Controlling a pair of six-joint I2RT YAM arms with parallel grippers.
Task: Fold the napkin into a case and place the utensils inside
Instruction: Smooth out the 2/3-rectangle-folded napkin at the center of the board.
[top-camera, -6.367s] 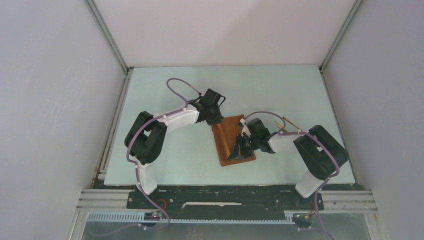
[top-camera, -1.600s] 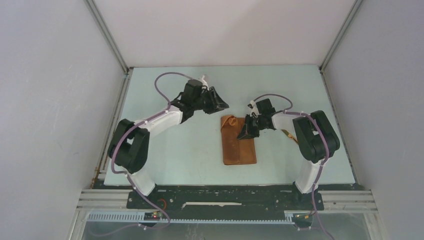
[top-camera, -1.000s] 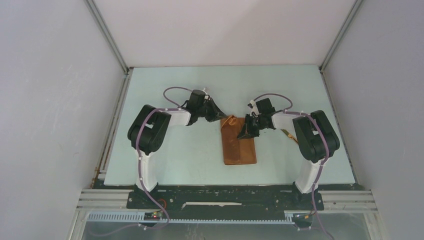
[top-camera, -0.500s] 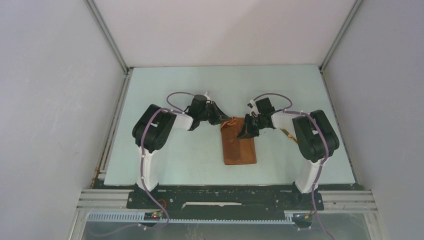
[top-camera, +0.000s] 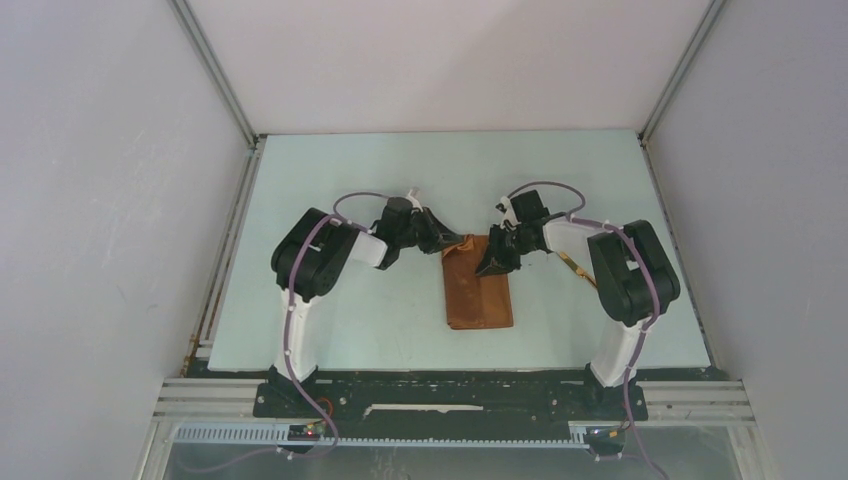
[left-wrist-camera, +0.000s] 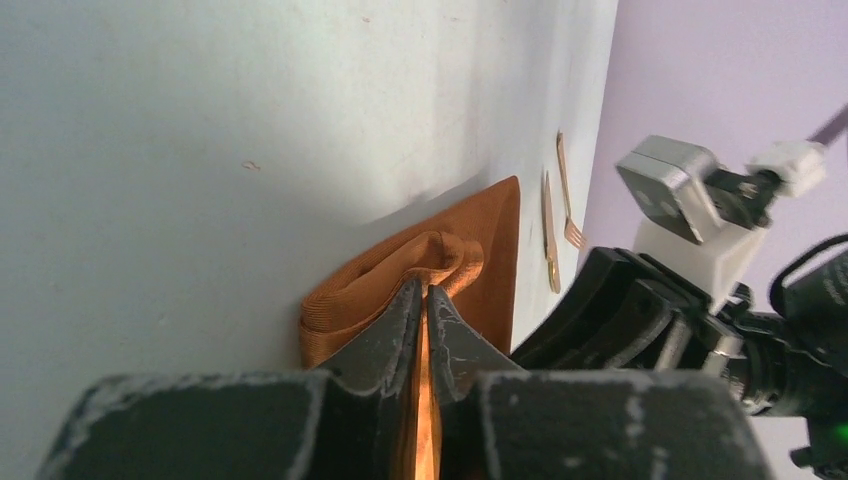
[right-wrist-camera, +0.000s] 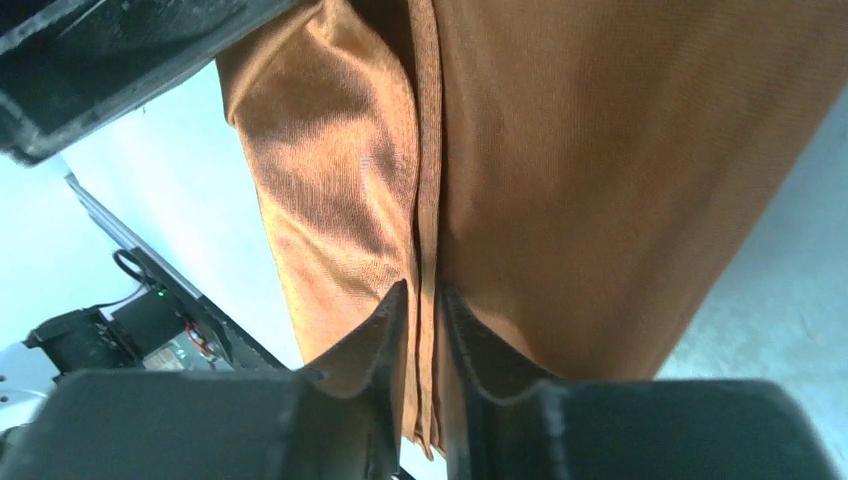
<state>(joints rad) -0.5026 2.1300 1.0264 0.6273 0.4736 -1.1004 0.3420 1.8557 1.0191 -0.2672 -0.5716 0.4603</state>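
Top external view puts one rust-orange napkin (top-camera: 480, 300) at the middle of the bench (top-camera: 340, 170), already folded into a narrow strip running near to far. By my reading it is not a finished case, since its far left corner is bunched up rather than flat. That corner is raised because the left gripper (left-wrist-camera: 424, 296) is clenched on it. In the left wrist view a sliver of orange cloth shows between the closed fingers, and the fabric humps up just ahead of them. The right gripper (right-wrist-camera: 425, 300) sits on the far right part of the same strip, likely to pin it while the other corner is worked. A hemmed fold edge runs between its fingers, which stand a little apart, and I cannot tell whether they grip the cloth or merely straddle it. Two golden utensils (left-wrist-camera: 548, 215) lie side by side on the bench to the right of the napkin, apart from it, presumably parked until the pocket is ready. One is a fork (left-wrist-camera: 565, 190); the second piece (left-wrist-camera: 549, 250) is of a kind I cannot make out. Counted: one napkin, two utensils, two grippers, both at the cloth's far end.
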